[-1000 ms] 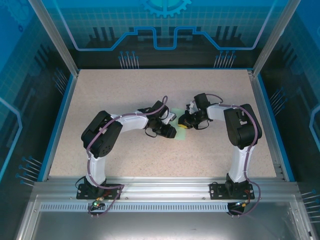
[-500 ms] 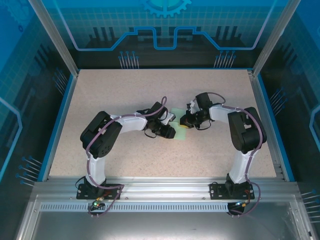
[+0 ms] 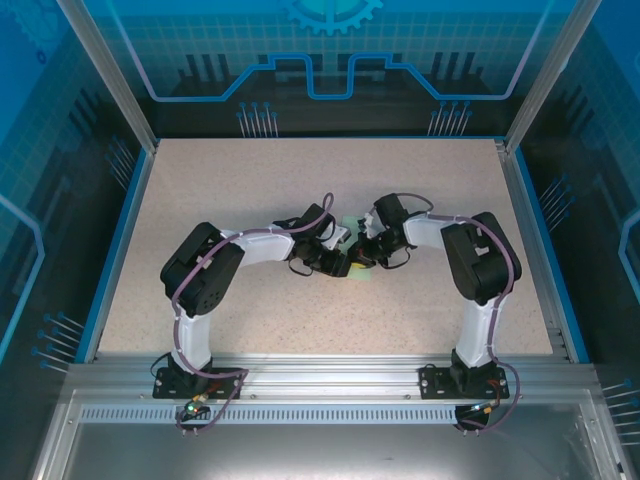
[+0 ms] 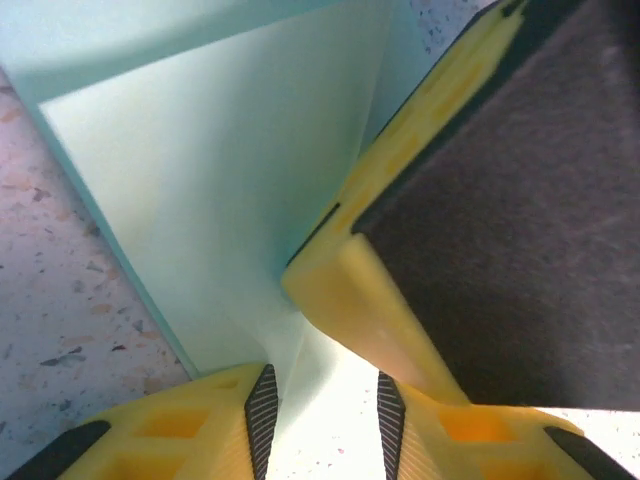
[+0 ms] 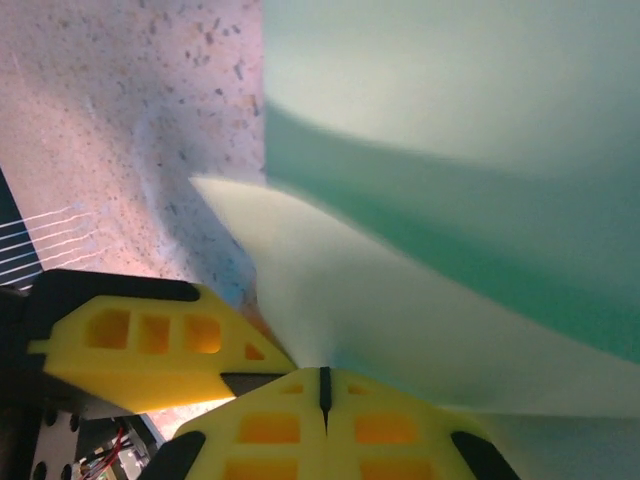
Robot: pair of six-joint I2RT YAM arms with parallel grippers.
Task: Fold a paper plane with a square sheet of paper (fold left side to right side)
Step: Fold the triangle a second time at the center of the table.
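The square sheet of paper [image 3: 350, 222] is pale mint-green and lies mid-table, mostly hidden under both grippers. My right gripper [image 5: 322, 382] is shut on an edge of the sheet, and a pale flap [image 5: 400, 300] rises from its closed jaws over the darker layer beneath. My left gripper [image 4: 325, 408] has its jaws apart, with the paper [image 4: 220, 180] running through the gap between its ribbed pads [image 4: 262, 405]. One yellow right finger [image 4: 350, 290] presses on the paper just ahead of it. From above, the left gripper [image 3: 343, 262] and right gripper [image 3: 366, 254] almost touch.
The speckled beige tabletop [image 3: 300, 180] is bounded by a blue rim [image 3: 120, 240] and slanted aluminium posts [image 3: 105, 75]. Both arm bases are bolted to the near rail [image 3: 320, 375]. One yellow finger of the left gripper [image 5: 150, 345] shows beside the right jaws.
My right gripper has slid left up against the left gripper and closed on the paper's edge. More of the sheet is now covered. The left arm has barely moved.
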